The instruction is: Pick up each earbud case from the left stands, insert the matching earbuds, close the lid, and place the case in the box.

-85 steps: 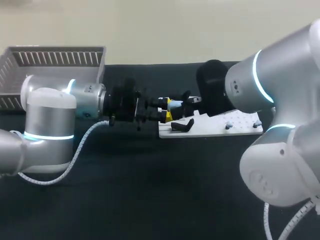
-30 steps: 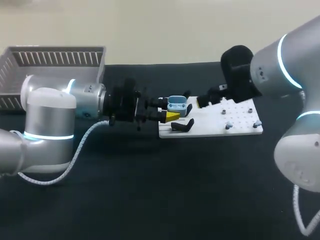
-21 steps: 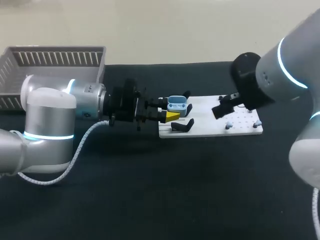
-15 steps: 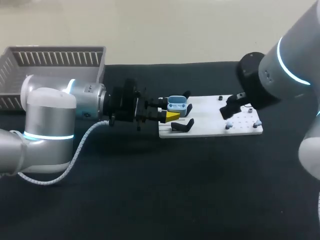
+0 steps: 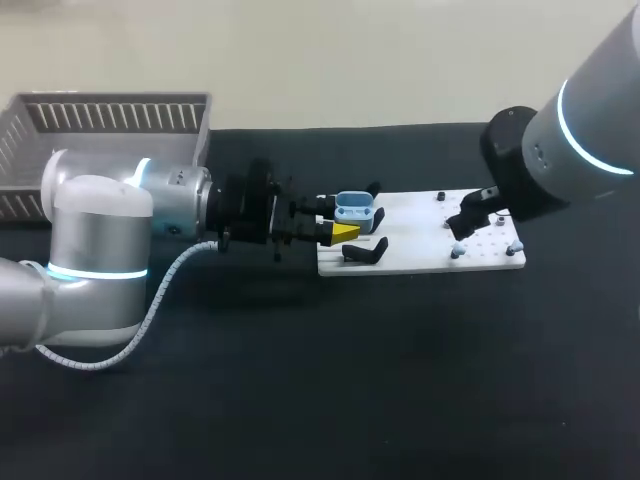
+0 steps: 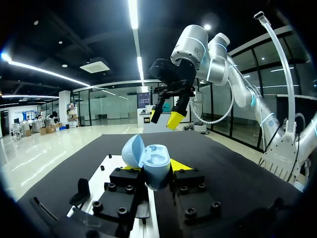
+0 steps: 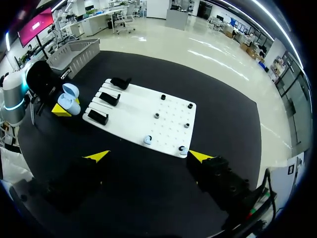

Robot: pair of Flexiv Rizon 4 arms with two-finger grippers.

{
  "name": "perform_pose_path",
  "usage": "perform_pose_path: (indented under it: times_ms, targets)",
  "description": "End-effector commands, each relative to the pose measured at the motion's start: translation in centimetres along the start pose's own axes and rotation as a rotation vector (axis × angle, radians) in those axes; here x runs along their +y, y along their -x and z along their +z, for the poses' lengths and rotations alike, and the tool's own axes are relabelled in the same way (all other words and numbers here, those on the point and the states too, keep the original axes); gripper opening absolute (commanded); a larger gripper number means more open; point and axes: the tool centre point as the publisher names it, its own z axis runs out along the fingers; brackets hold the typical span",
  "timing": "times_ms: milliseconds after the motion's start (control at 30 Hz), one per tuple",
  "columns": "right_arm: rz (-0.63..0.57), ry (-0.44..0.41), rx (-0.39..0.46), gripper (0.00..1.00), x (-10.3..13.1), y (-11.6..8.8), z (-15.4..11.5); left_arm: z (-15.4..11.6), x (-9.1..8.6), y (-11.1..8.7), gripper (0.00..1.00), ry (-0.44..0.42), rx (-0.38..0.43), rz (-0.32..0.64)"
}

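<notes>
A light-blue earbud case (image 5: 356, 210) with its lid up is held over the left end of the white board (image 5: 420, 258). My left gripper (image 5: 340, 220) is shut on it. In the left wrist view the open case (image 6: 154, 166) sits between the yellow fingertips (image 6: 179, 165), lid (image 6: 132, 151) tilted back. My right gripper (image 5: 468, 220) hangs open above the board's right part. Its wrist view shows the gripper (image 7: 148, 156) open, above the board's near edge. Two small light-blue earbuds (image 7: 147, 140) (image 7: 183, 149) rest on pegs near that edge. The case (image 7: 69, 102) shows far off beside the board.
Three black stands (image 7: 109, 98) line the board's left end. Small dark pegs (image 7: 156, 116) dot its right half. A grey slatted basket (image 5: 110, 125) stands at the back left of the black table (image 5: 300, 380).
My right arm has swung to the right over the board's right part. The left arm and the case have kept still.
</notes>
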Motion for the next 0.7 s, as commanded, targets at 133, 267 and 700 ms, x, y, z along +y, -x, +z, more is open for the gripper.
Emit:
perform_pose_path:
  times_ms: [133,267,700]
  targets:
    - [0.001,-0.007,-0.007,1.00,0.1,-0.1,0.0,0.0,-0.2,-0.1,0.00,0.007,-0.003,0.004]
    - [0.001,-0.007,-0.007,1.00,0.1,-0.1,0.0,0.0,-0.2,-0.1,0.00,0.007,-0.003,0.004]
    - [-0.013,-0.006,-0.015,1.00,-1.1,-0.6,-0.6,0.0,-0.2,-0.1,0.00,0.007,-0.003,0.004]
